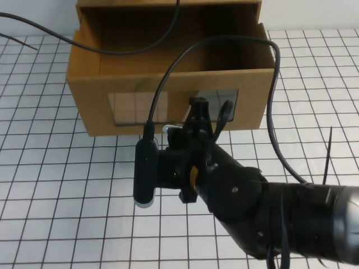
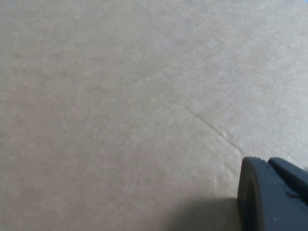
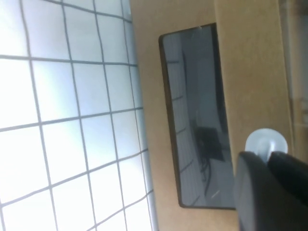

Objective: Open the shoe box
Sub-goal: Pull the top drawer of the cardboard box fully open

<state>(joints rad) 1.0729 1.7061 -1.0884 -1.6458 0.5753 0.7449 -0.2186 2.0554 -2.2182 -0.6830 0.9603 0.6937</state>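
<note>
The brown cardboard shoe box [image 1: 90, 101] stands at the back of the table with its top open and the dark inside showing. Its lid [image 1: 168, 3] rises at the far side. A glossy window [image 1: 134, 107] sits in the front wall. My right gripper [image 1: 198, 106] is shut, its tips against the front wall beside the window [image 3: 197, 110]. A small pale rounded piece [image 3: 266, 142] shows at the tips of the right gripper [image 3: 267, 155]; whether it is held I cannot tell. My left gripper [image 2: 269, 161] is shut, close over plain cardboard [image 2: 120, 96]. It is hidden in the high view.
The box rests on a white gridded table [image 1: 45, 185]. Black cables [image 1: 269, 84] loop over the box and past its right side. A thin dark rod [image 1: 328, 151] sticks up at the right. My right arm [image 1: 252, 202] fills the near right.
</note>
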